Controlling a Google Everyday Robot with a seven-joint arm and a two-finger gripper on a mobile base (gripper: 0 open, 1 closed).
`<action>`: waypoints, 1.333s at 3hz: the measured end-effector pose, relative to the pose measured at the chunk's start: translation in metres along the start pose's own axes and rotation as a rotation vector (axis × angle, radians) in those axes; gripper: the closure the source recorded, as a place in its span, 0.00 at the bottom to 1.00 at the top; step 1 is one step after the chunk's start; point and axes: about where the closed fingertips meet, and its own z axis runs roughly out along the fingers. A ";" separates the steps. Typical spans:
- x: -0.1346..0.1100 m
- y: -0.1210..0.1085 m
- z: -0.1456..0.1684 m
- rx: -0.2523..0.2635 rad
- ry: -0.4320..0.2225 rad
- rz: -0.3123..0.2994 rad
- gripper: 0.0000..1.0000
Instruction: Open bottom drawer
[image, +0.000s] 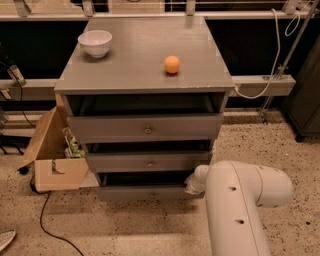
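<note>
The grey cabinet (145, 60) has three drawers, each standing a little way out. The bottom drawer (145, 193) is the narrowest, and its small knob (152, 193) is faint at the centre. My gripper (192, 184) is at the right end of the bottom drawer's front, mostly hidden behind my white arm (240, 205). The middle drawer (148, 162) and top drawer (145, 128) sit above it.
A white bowl (95, 43) and an orange ball (172, 64) rest on the cabinet top. An open cardboard box (52, 160) stands on the floor at the cabinet's left. A black cable (47, 225) runs over the speckled floor. A white cable (272, 60) hangs at the right.
</note>
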 end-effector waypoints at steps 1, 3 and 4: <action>0.000 0.000 0.000 0.000 0.000 0.000 0.58; -0.001 0.002 -0.001 -0.015 0.000 -0.011 0.04; 0.003 0.008 0.010 -0.047 0.036 -0.022 0.00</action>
